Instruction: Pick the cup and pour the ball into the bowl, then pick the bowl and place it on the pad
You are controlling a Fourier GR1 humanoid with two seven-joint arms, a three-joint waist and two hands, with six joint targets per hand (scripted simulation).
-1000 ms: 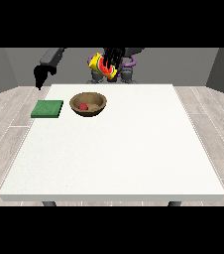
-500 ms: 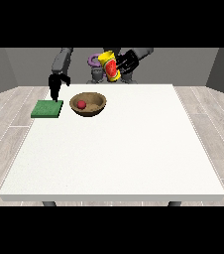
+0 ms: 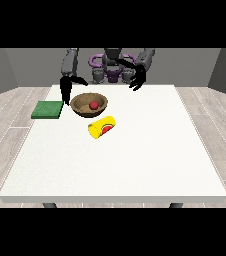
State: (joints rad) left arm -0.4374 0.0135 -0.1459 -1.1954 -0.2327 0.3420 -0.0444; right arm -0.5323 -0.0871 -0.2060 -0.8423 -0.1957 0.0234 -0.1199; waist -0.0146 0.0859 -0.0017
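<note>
Bowl [image 3: 89, 104], w/ the ball [image 3: 93, 105] inside, sits beside the pad [image 3: 47, 109], cup [image 3: 101, 126] toppled just in front, so watch the hand at view's left [image 3: 65, 91], fingers straight down, nothing held: it may nudge the bowl off-line, while the hand at view's right [image 3: 137, 79] hangs relaxed, empty.

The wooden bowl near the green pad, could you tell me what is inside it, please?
A red ball sits inside the wooden bowl. Nothing else shows in it; the near wall hides a little of the floor.

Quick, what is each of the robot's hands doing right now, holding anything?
Hand at the view's left: open, fingers pointing down beside the brown wooden bowl, holding nothing.
Hand at the view's right: open, empty.
</note>
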